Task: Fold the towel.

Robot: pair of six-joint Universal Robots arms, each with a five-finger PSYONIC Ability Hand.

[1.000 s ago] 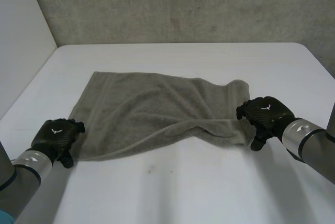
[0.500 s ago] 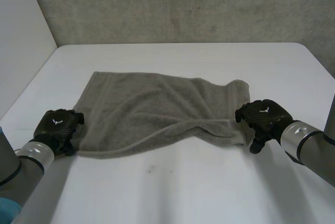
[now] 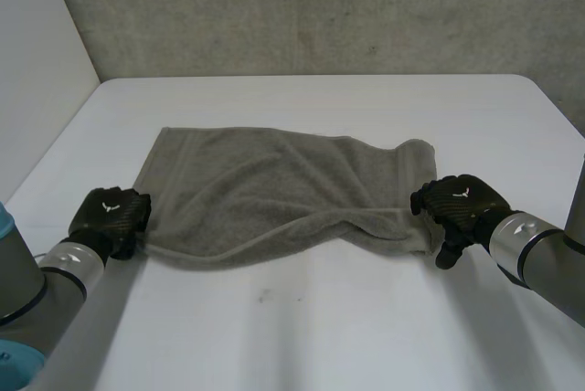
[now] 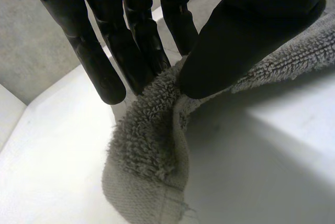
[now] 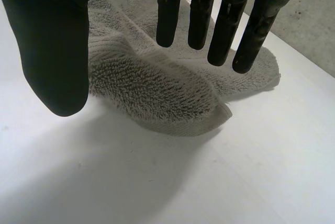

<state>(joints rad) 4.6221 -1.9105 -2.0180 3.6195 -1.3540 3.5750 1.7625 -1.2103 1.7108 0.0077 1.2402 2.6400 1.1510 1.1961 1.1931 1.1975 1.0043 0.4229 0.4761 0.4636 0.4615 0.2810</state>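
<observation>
A grey towel point(image 3: 274, 192) lies spread out on a white table point(image 3: 366, 327), with a rough concrete wall point(image 3: 320, 7) behind the table's far edge. The towel sits around the middle of the table, its long edges running left to right. Its left half lies mostly flat, while the right half is rumpled, with a raised crease running toward the near right corner. The left hand point(image 3: 111, 217) is at the towel's near left corner. In the left wrist view, its thumb presses a bunched fold of that corner against the fingers, so the cloth is pinched firmly. The right hand point(image 3: 462, 204) is at the near right corner. In the right wrist view, its fingers are straight and the thumb is spread wide apart from them, poised over the doubled-up corner and gripping nothing.
</observation>
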